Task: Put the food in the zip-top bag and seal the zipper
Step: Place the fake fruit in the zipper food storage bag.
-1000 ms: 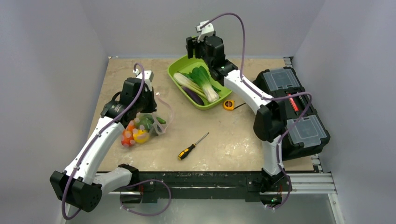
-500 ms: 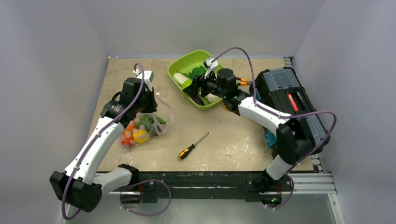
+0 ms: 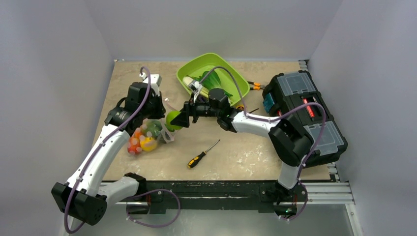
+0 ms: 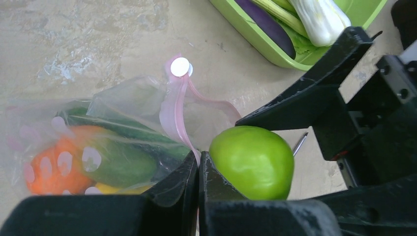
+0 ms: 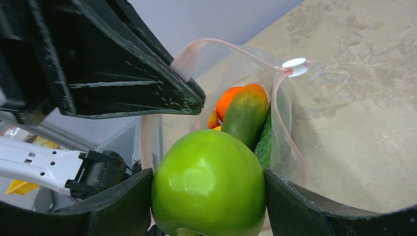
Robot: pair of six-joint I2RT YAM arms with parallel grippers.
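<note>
My right gripper (image 5: 208, 178) is shut on a glossy green bell pepper, its fingers pressed on both sides. It holds the bell pepper at the mouth of the zip-top bag (image 3: 147, 135), which lies on the table's left side. Orange, yellow and green food, including a cucumber (image 4: 118, 157), shows inside the bag. My left gripper (image 4: 198, 158) is shut on the pinkish zipper (image 4: 174, 105) and lifts the mouth edge. The white slider (image 4: 180, 67) sits at the strip's far end.
A lime-green tray (image 3: 216, 61) with leafy vegetables and an eggplant stands at the back centre. A black-and-yellow screwdriver (image 3: 201, 155) lies near the front. A black toolbox (image 3: 305, 113) fills the right side, with orange-handled pliers (image 3: 253, 86) beside it.
My right arm has swung from the tray down and left to the bag's mouth, carrying the green bell pepper. The left arm and bag have stayed put.
</note>
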